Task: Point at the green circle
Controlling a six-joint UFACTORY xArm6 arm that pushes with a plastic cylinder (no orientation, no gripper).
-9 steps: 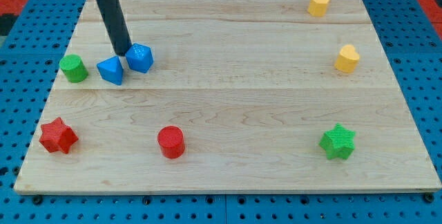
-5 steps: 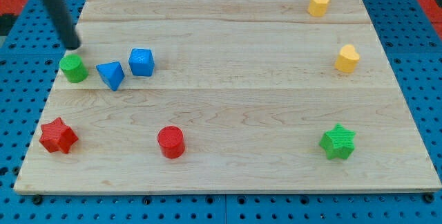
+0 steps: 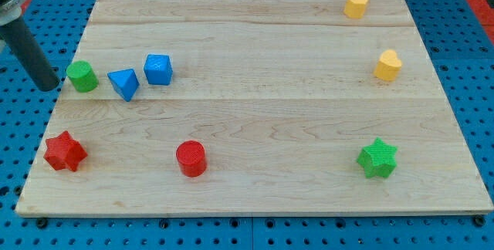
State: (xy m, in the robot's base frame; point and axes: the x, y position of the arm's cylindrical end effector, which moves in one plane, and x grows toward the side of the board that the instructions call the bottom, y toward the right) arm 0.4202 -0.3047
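Observation:
The green circle (image 3: 82,76) stands near the board's left edge, in the upper half of the view. My tip (image 3: 49,85) is just to its left, off the board's edge over the blue pegboard, with a small gap between them. The dark rod slants up to the view's top left.
A blue triangular block (image 3: 123,83) and a blue cube (image 3: 158,69) sit right of the green circle. A red star (image 3: 64,151) and a red circle (image 3: 191,158) lie lower left. A green star (image 3: 377,158) is lower right. Two yellow blocks (image 3: 356,5) (image 3: 388,65) are upper right.
My tip moved from between the two blue blocks leftward, passed behind the green circle, and now sits at its left side. The blocks have barely shifted.

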